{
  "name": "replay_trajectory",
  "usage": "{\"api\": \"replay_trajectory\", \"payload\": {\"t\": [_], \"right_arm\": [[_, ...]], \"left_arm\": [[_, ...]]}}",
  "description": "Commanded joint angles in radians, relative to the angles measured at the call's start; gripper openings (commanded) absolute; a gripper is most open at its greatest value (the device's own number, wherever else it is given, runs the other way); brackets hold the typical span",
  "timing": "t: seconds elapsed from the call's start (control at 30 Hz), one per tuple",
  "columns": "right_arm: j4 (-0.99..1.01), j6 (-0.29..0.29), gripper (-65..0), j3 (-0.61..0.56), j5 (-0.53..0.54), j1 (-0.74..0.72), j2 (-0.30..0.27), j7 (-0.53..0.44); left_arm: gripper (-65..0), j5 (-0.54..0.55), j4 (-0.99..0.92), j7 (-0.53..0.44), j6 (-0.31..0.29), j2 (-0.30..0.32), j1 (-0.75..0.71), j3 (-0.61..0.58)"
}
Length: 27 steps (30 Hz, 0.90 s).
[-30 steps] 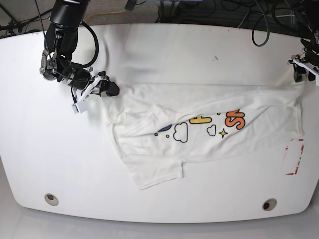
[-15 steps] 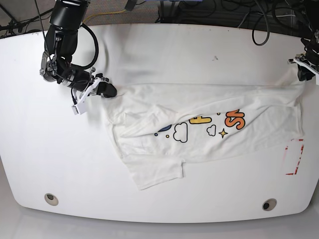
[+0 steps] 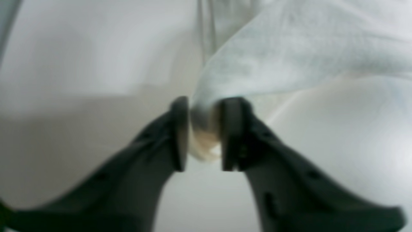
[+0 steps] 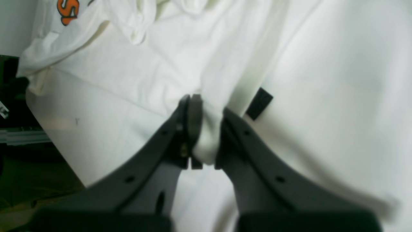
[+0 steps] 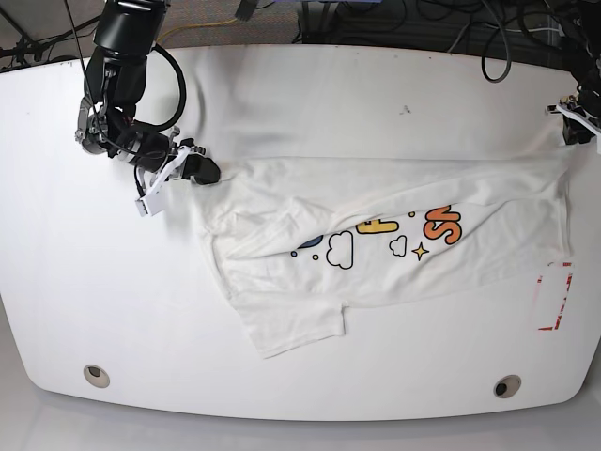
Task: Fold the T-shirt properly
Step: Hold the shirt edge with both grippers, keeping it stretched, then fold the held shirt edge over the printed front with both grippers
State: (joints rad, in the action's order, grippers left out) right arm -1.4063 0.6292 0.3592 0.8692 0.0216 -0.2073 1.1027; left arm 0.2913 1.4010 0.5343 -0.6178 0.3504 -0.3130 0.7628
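The T-shirt [image 5: 394, 240] lay spread across the middle of the white table [image 5: 300, 103], crumpled in places, its print of orange and yellow letters, clouds and a star facing up. One sleeve stuck out toward the near edge. I had it by one far corner and was closing on the other. My right gripper [image 4: 204, 135] was pinched down on a bunched fold of the white cloth, the fingers [image 4: 190, 129] nearly meeting with only fabric between them. My left gripper [image 3: 201, 132] was still closing on another gathered edge, its fingers [image 3: 233, 132] a little apart. The shirt stretched between my two grippers along its far edge. A red-striped marker [image 5: 554, 299] lay on the table just beside the shirt's hem.
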Motion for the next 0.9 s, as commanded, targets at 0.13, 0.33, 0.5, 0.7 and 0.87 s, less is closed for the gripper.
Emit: {"api": "replay_trajectory", "payload": {"t": [0.13,0.33,0.5,0.7,0.87], "right_arm": [[-0.021,0.010,-65.0,0.004,0.026,-0.015,-0.014,-0.014],[-0.057,0.010,-65.0,0.004,0.026,0.002,-0.044,-0.012],[-0.115,0.010,-65.0,0.004,0.028,0.042,-0.088,-0.012],[-0.156,0.011,-65.0,0.005,0.028,0.082,-0.108,-0.012],[-0.202,0.011,-65.0,0.005,0.031,0.125,-0.137,-0.011]], "left_arm": [[-63.1,0.016,-0.028,-0.026,-0.003,0.049,0.021,-0.045],[-63.6,0.016,-0.018,-0.021,-0.003,0.098,0.045,-0.052],[-63.6,0.016,0.041,-0.019,-0.003,0.144,0.047,-0.052],[-63.6,0.018,0.067,-0.019,-0.046,0.200,0.048,-0.061],[-63.6,0.016,0.065,-0.019,-0.080,0.227,0.048,-0.076]]}}
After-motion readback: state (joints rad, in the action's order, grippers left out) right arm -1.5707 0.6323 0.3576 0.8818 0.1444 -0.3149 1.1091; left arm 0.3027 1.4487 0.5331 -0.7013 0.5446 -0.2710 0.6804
